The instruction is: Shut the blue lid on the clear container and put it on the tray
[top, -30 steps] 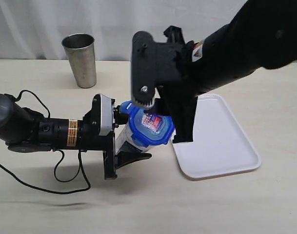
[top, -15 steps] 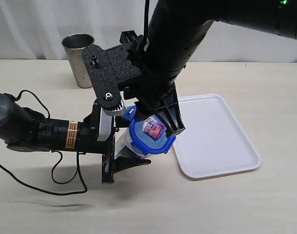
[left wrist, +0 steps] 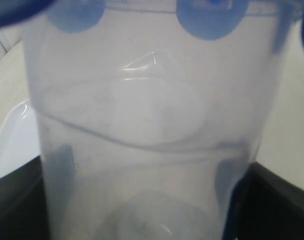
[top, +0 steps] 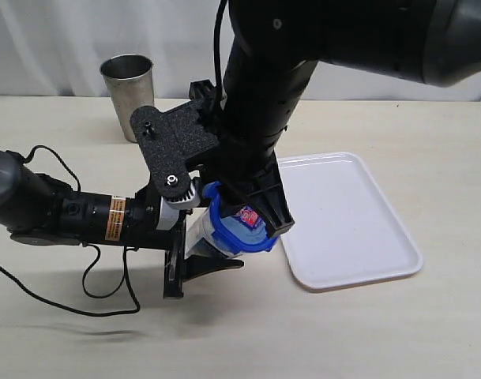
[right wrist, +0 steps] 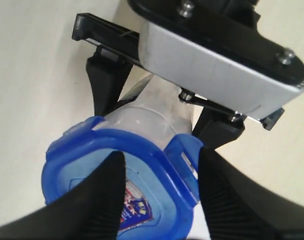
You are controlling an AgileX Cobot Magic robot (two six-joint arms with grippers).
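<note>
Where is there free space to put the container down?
The tray is bare all over, just right of the blue lid. The table strip nearer the camera than the tray is bare too. It is crowded at the tray's left edge, where the left gripper and right gripper meet at the clear container.

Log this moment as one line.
left gripper: shut on clear container | right gripper: open, astride blue lid | tray: container not on it
</note>
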